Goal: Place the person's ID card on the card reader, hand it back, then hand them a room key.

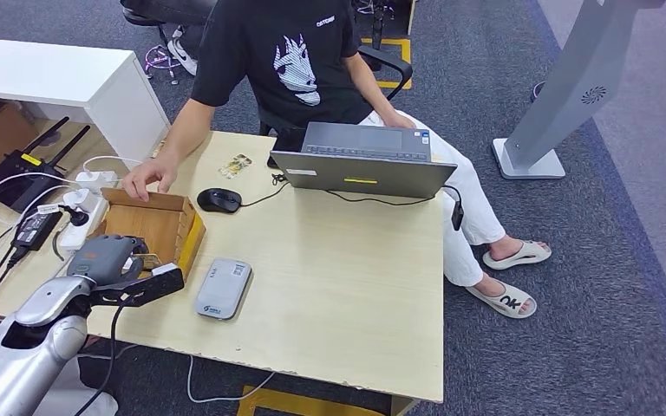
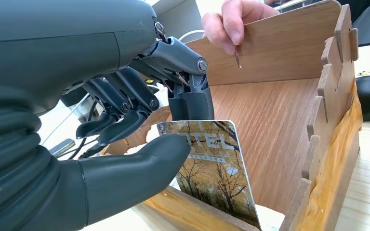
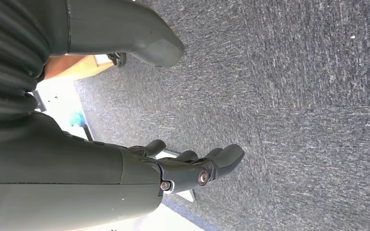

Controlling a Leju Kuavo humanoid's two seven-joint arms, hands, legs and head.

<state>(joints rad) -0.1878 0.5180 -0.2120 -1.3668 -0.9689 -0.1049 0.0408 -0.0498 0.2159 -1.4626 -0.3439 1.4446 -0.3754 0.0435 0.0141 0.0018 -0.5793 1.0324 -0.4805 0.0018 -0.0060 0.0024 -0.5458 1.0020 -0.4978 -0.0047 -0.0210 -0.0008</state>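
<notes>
1 room key [image 2: 214, 163] (pinched) in left hand [image 2: 139, 120]

I logged a room key card [image 2: 215, 173] printed with yellow autumn trees, a brown wood-grain box [image 1: 158, 227], a pale wooden table [image 1: 338, 286], a grey card reader [image 1: 224, 288], a black mouse [image 1: 218, 200], a grey laptop [image 1: 362, 160] and dark grey carpet [image 3: 294, 96].

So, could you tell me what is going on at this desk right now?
The robot's left hand pinches a hotel key card standing in the wooden box, between thumb and fingers. A seated person's hand rests on the box's far edge. Another card lies on the desk near the mouse, and the grey card reader is bare. The right hand hangs open over the carpet.
</notes>
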